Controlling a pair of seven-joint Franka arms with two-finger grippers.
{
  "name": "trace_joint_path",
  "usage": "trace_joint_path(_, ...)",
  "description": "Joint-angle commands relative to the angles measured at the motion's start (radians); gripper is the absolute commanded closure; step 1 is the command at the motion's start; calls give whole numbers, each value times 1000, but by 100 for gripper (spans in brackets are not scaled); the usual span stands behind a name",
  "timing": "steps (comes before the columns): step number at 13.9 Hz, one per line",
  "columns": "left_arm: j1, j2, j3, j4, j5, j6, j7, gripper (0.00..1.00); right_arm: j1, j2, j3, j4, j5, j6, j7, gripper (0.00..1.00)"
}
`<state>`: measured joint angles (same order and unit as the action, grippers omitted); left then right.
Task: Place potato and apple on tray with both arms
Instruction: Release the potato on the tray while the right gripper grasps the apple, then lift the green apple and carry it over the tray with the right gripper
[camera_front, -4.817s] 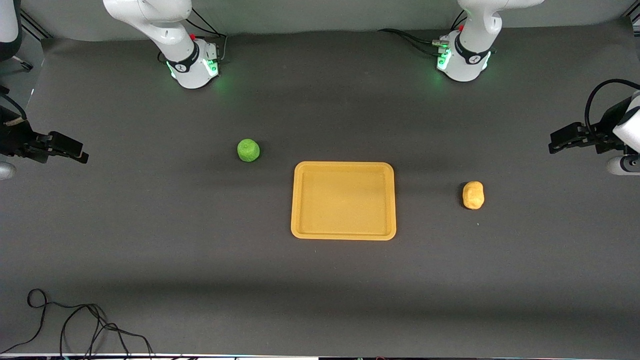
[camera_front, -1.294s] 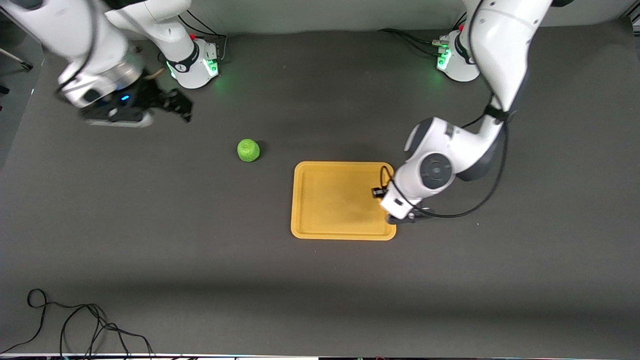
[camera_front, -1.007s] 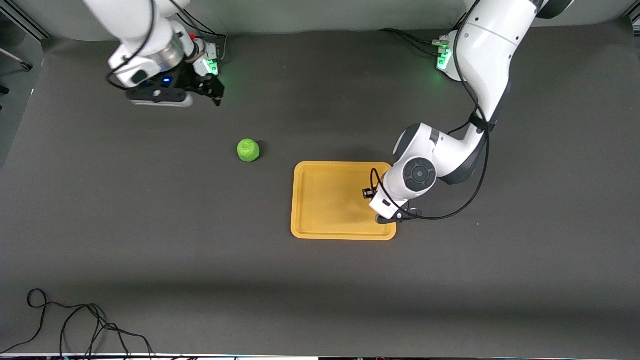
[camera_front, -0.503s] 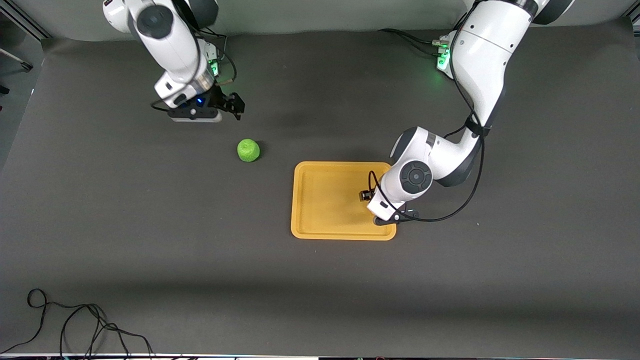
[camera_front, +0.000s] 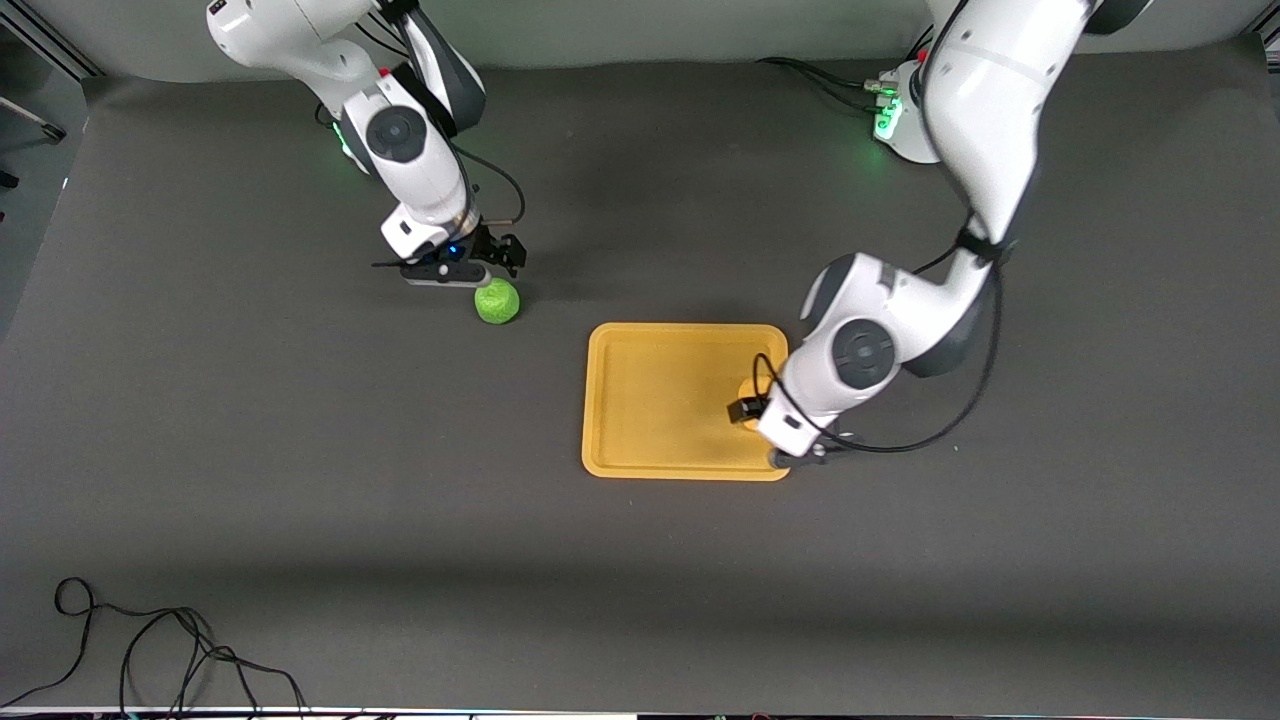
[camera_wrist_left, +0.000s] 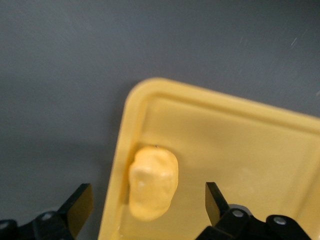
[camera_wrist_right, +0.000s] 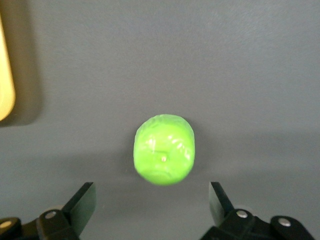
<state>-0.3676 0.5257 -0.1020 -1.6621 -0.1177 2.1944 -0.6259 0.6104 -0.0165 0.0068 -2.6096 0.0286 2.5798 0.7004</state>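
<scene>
The yellow-orange potato (camera_wrist_left: 152, 182) lies in the tray (camera_wrist_left: 240, 145), just inside its rim at the end toward the left arm. My left gripper (camera_wrist_left: 148, 205) is open over it, one finger on each side and neither touching. In the front view the left gripper (camera_front: 755, 407) covers most of the potato (camera_front: 748, 388) on the tray (camera_front: 650, 400). The green apple (camera_front: 497, 301) sits on the table toward the right arm's end. My right gripper (camera_front: 497, 264) hangs open just over it. In the right wrist view the apple (camera_wrist_right: 164, 149) lies ahead of the open right gripper (camera_wrist_right: 150, 202).
The table is a dark grey mat (camera_front: 300, 480). A black cable (camera_front: 150, 650) lies at the corner nearest the front camera, at the right arm's end. A corner of the tray (camera_wrist_right: 5, 80) shows in the right wrist view. The left arm's base (camera_front: 915, 125) glows green.
My right arm has swung in from the table's end and come down over the apple. My left gripper has shifted slightly over the tray, and the potato now shows lying on it.
</scene>
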Motion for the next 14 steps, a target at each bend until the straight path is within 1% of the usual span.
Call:
trace_joint_path(1,1,-215,105,-39,42,-175,21,0,12,65,-14,-10,-4,86,27,0)
trace_joint_path(2,6,-277,138,-44,68,-227,76,0,11,88,-18,-10,-4,111,27,0)
trace_joint_path(3,27,-330,154,-53,70,-261,131,0,11,117,-19,-10,-4,137,27,0)
trace_joint_path(5,74,-406,156,-88,76,-289,190,1,11,161,-19,-10,-4,192,25,0)
trace_joint_path(7,131,-453,156,-107,76,-297,303,1,9,193,-24,-9,-6,227,24,0)
trace_joint_path(8,165,-467,156,-108,75,-318,349,1,11,208,-27,-9,-6,246,22,3)
trace_joint_path(9,183,-472,156,-108,76,-358,385,2,11,214,-27,-9,-6,250,16,25)
trace_joint_path(10,200,-475,159,-108,76,-384,435,3,11,208,-28,-7,-6,247,11,36)
trace_joint_path(12,269,-492,160,-107,76,-390,518,3,9,182,-31,-1,-6,237,10,38)
trace_joint_path(13,275,-498,162,-107,76,-392,543,2,9,164,-37,8,-10,199,7,39)
trace_joint_path(14,276,-500,172,-102,79,-397,546,1,9,138,-44,31,-15,131,5,42)
